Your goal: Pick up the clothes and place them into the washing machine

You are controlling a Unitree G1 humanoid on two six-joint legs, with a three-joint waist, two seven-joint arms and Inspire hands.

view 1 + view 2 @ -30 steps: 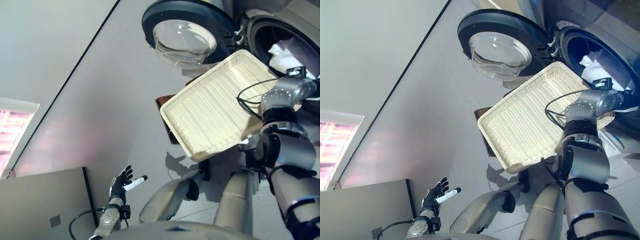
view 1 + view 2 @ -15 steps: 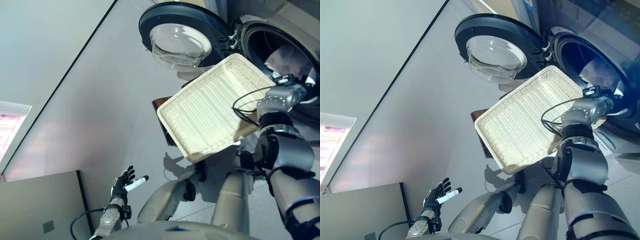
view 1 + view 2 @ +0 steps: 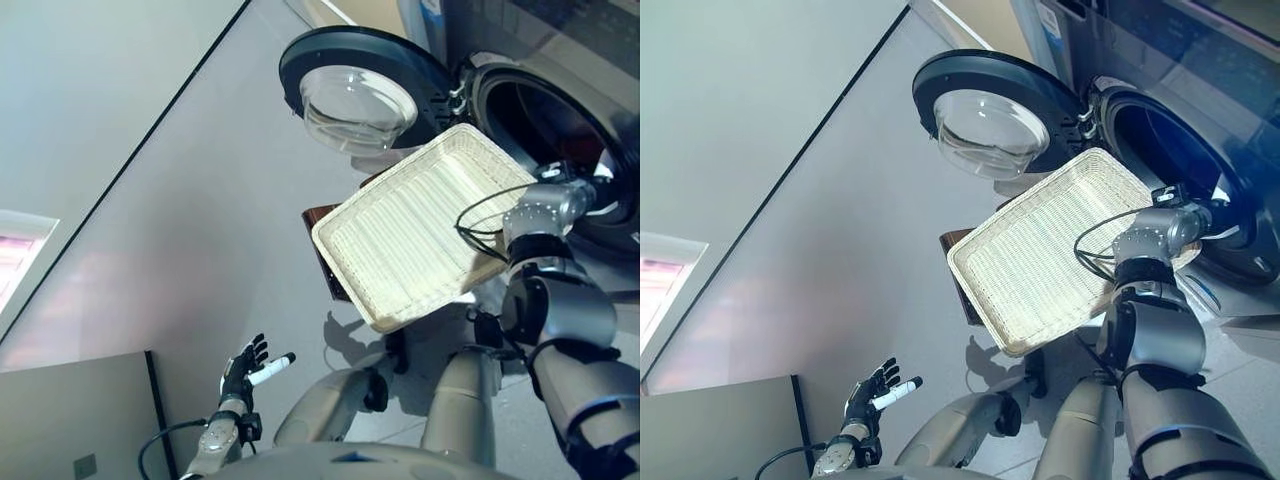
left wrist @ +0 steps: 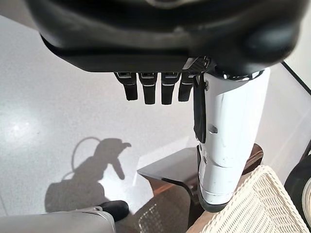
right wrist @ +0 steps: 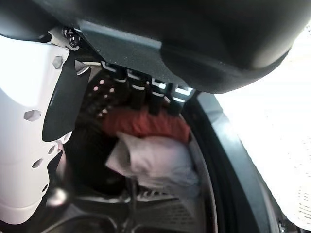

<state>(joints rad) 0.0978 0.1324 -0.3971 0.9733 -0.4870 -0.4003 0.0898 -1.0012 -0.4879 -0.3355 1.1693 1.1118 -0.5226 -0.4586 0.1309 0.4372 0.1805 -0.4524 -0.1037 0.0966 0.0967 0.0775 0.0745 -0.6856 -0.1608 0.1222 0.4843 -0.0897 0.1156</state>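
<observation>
Clothes, a red garment and a white crumpled one, lying inside the dark washing machine drum; white wicker basket showing empty. Right hand reaching at the drum, fingers straight, gripping nothing. Left hand hanging open, idle. Task looking nearly done.

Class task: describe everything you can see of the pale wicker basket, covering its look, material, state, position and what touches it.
The pale rectangular woven wicker basket is shallow and tray-like, with a low raised rim and ribbed weave. It looks empty. It sits tilted before the open washing machine drum, below the round glass door, over a dark brown stand. The right arm crosses its far corner; whether they touch is unclear.
</observation>
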